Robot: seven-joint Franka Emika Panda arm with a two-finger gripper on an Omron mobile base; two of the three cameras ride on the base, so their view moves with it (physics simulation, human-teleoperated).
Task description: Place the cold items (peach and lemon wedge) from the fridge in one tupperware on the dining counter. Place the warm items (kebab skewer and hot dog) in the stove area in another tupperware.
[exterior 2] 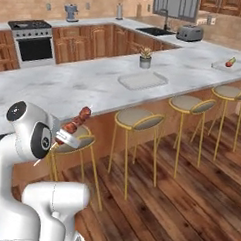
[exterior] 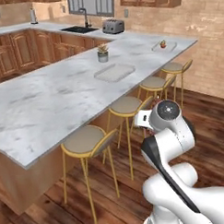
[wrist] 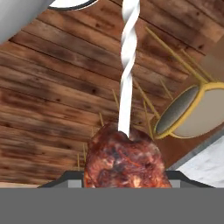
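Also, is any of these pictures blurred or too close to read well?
Hand view: the kebab skewer sits so near the lens that the meat fills the bottom and looks soft. Right base view: even light, the skewer reads clearly beside the gripper. Left base view: the far tupperware is small and coarse.

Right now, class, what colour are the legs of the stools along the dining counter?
Golden yellow: the stool legs show best in the right base view.

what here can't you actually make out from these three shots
- Gripper fingers: left base view, hidden behind the arm's own wrist; hand view, covered by the kebab skewer meat.
- Far tupperware contents: both base views, too small to name.
- Skewer's tip: hand view, cut off by the top edge.
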